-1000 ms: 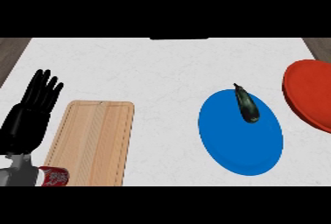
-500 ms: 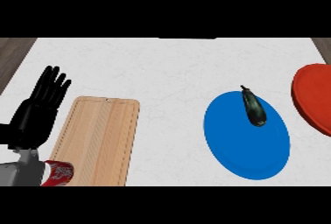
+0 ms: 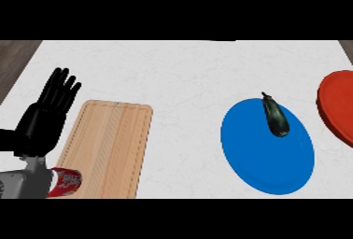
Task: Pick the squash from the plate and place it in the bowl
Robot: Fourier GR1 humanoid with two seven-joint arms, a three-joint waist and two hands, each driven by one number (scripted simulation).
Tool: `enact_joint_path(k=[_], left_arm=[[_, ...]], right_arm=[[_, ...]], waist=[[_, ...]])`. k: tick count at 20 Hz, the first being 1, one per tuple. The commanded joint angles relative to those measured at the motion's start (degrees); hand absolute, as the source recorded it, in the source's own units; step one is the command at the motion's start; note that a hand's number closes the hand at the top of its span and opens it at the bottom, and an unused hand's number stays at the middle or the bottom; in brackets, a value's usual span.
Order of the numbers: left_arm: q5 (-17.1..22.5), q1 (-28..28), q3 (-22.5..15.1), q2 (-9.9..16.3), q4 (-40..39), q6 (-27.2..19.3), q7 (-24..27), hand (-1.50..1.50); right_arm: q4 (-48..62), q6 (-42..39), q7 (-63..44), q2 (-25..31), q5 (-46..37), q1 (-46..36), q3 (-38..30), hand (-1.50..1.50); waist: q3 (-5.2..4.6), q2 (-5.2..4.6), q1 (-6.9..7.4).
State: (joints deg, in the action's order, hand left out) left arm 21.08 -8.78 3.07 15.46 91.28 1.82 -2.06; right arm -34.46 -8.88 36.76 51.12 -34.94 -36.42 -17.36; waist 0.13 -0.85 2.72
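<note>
Leftward, the left robot hand (image 3: 43, 122) rests — fingers straight, upright — holding nothing.

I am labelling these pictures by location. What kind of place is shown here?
Most likely a kitchen counter. A white marbled worktop carries a wooden cutting board and a blue plate with a dark squash lying on it, all things for preparing food.
</note>
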Motion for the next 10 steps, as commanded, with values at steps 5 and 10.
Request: enact_joint_path(k=[5, 10], left_arm=[[-1.3, -1.8, -2.2, -2.1, -0.9, -0.2, 0.3, 0.0], [-0.9, 0.2, -1.8, -1.6, -0.6, 1.5, 1.6, 0.0]], right_arm=[[15.4, 3.2, -6.5, -4.9, -6.5, -8.6, 3.6, 1.5], [20.2, -3.5, -1.3, -5.1, -9.0, -9.4, 6.7, -1.5]], waist=[[0.15, -0.78, 1.8], [0.25, -1.12, 2.86]])
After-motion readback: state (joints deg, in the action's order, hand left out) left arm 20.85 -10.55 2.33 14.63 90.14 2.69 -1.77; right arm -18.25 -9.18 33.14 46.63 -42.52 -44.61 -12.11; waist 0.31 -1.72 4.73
